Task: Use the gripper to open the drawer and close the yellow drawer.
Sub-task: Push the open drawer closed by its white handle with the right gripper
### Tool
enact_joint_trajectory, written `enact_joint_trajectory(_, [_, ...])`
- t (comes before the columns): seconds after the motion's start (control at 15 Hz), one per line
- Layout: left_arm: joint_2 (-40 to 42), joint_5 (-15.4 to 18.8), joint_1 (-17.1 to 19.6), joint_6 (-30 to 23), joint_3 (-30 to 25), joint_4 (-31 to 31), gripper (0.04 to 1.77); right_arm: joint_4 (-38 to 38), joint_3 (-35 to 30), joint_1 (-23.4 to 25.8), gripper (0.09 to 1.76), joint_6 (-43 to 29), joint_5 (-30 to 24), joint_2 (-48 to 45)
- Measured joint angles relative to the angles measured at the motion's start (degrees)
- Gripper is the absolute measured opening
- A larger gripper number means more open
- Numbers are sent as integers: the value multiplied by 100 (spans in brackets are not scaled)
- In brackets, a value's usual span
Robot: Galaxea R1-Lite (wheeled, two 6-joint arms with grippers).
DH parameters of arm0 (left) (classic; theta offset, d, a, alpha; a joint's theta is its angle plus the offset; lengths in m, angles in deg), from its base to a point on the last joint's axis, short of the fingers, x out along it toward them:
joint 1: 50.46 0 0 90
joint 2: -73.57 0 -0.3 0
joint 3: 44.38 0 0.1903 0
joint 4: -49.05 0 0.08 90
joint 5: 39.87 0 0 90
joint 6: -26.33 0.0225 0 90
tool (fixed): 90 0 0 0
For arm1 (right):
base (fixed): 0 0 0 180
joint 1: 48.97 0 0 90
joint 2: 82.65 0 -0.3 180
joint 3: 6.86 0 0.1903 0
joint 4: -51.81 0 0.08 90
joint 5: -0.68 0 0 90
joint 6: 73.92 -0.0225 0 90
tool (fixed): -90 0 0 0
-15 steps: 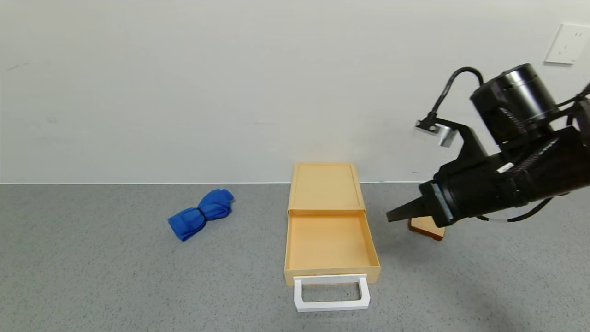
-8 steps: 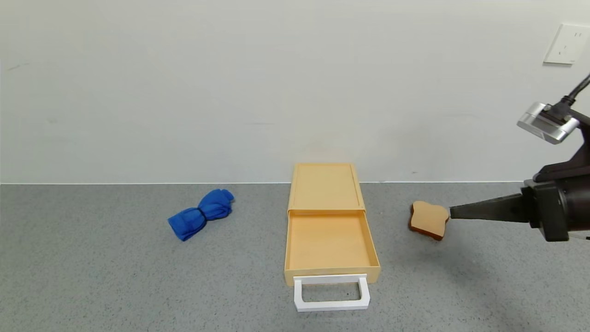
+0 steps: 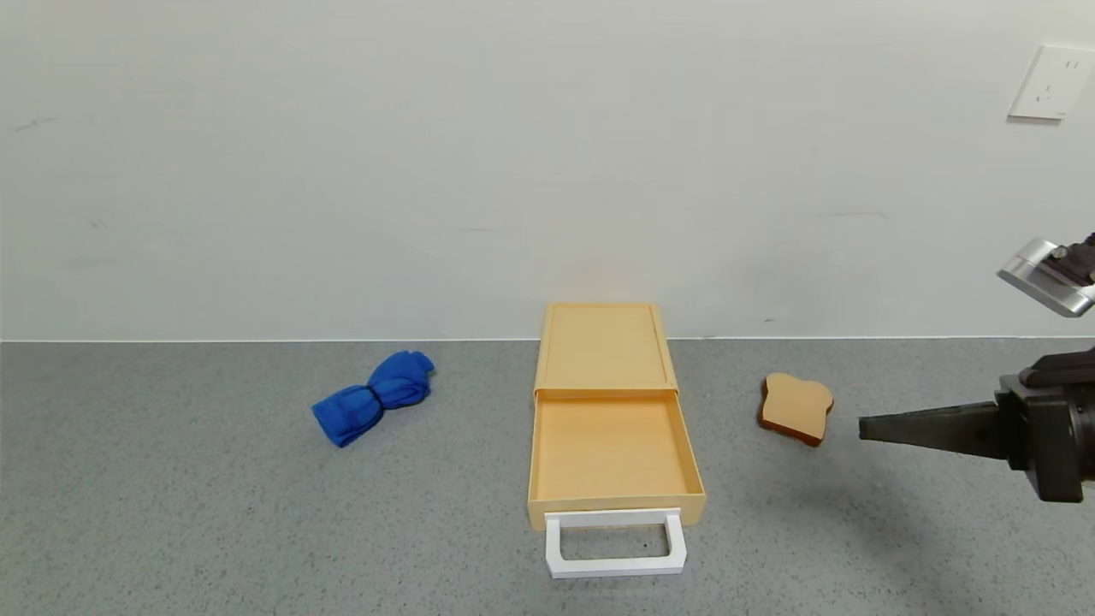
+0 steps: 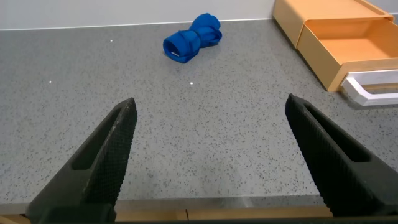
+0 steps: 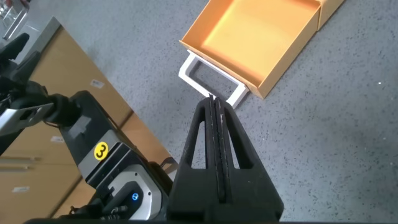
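The pale yellow drawer (image 3: 604, 346) lies flat on the grey table, its tray (image 3: 609, 449) slid out towards me and empty. Its white loop handle (image 3: 616, 543) is at the near end. My right gripper (image 3: 864, 425) is shut and empty. It hovers at the right edge of the head view, right of the drawer and apart from it. In the right wrist view its tips (image 5: 213, 99) point towards the handle (image 5: 211, 78) and tray (image 5: 255, 31). My left gripper (image 4: 210, 102) is open and empty over bare table, with the drawer (image 4: 348, 37) off to its side.
A blue rolled cloth (image 3: 374, 398) lies left of the drawer and also shows in the left wrist view (image 4: 191, 38). A tan toast slice (image 3: 796, 408) lies between the drawer and the right gripper. The wall stands close behind the drawer.
My right arm has drawn back to the right, away from the drawer, uncovering the toast slice. The drawer, cloth and toast have not moved.
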Motion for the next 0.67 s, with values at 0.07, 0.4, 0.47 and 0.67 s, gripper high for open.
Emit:
enact_joint_trajectory(0.07, [0,1,1,0,0,0,172,2,-6,-46,12,-157,18,2])
enact_joint_trajectory(0.4, [0,1,1,0,0,0,172,9,5,-794,12,-1084,863,282])
enact_joint_trajectory(0.47, [0,1,1,0,0,0,172,15,5,-1025,12,-1251,1100,400])
enact_joint_trajectory(0.67, [0,1,4,0,0,0,172,17,-26,-1681,12,-1526,1598,846])
